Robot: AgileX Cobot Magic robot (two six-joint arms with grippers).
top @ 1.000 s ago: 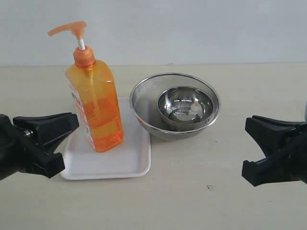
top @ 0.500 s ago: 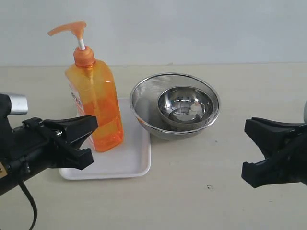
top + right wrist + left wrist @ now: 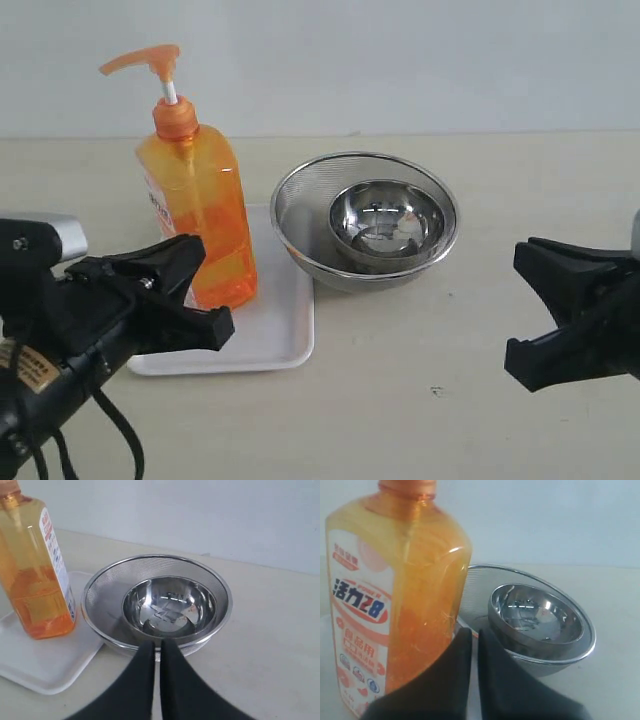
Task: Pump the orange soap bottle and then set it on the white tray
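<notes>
The orange soap bottle (image 3: 200, 220) stands upright on the white tray (image 3: 270, 340), its pump head (image 3: 145, 58) raised on the white stem. My left gripper (image 3: 205, 285) is shut and empty, held well above the table in front of the bottle's body. In the left wrist view the bottle (image 3: 395, 605) fills the frame close by, just to one side of the shut left gripper (image 3: 474, 630). My right gripper (image 3: 515, 305) hangs shut and empty far right, well away from the bottle. The right wrist view shows the right gripper (image 3: 156, 642) facing the bowls, with the bottle (image 3: 35, 580) and the tray (image 3: 40, 665) off to one side.
A steel mesh bowl (image 3: 300, 215) holding a smaller shiny steel bowl (image 3: 387, 225) sits right beside the tray, touching or nearly touching its right edge. The same nested bowls (image 3: 170, 605) lie directly ahead of the right gripper. Bare beige tabletop (image 3: 430, 400) spreads in front.
My left gripper has moved right and closer to the bottle's body, now overlapping the tray's front left. The right gripper, bottle and bowls have stayed put.
</notes>
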